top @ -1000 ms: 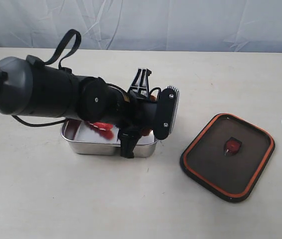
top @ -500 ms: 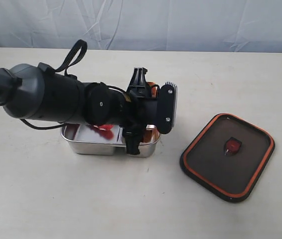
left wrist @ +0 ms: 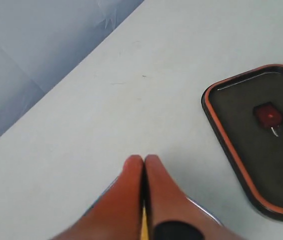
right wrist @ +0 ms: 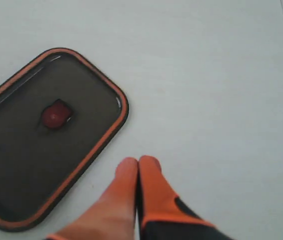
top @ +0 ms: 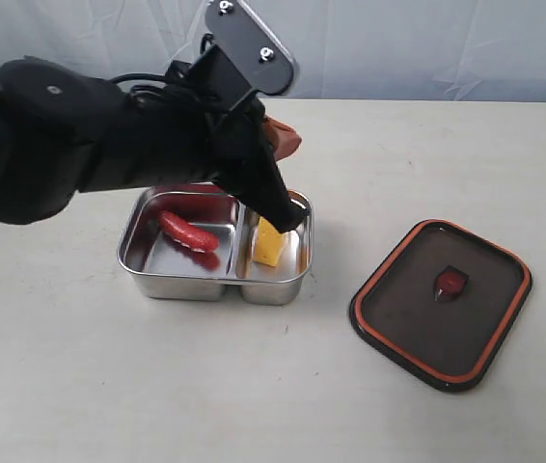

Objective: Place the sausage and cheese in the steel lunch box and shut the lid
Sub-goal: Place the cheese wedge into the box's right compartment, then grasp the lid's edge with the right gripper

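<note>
Over steel lunch box [top: 148, 276], left hand [left wrist: 143, 165] lifted, cheese [top: 270, 244] uncovered

left arm [top: 70, 164] overhanging the steel lunch box [top: 177, 285], the lid [top: 413, 289] apparently unobstructed

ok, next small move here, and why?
Probably open the right pincer and reach for the lid: sausage and cheese already sit in the box, the lid lies apart on the table, and that pincer is shut beside it.

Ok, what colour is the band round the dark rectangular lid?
Orange, inside the black edge of the dark translucent rectangular lid; shows best in the right wrist view.
</note>
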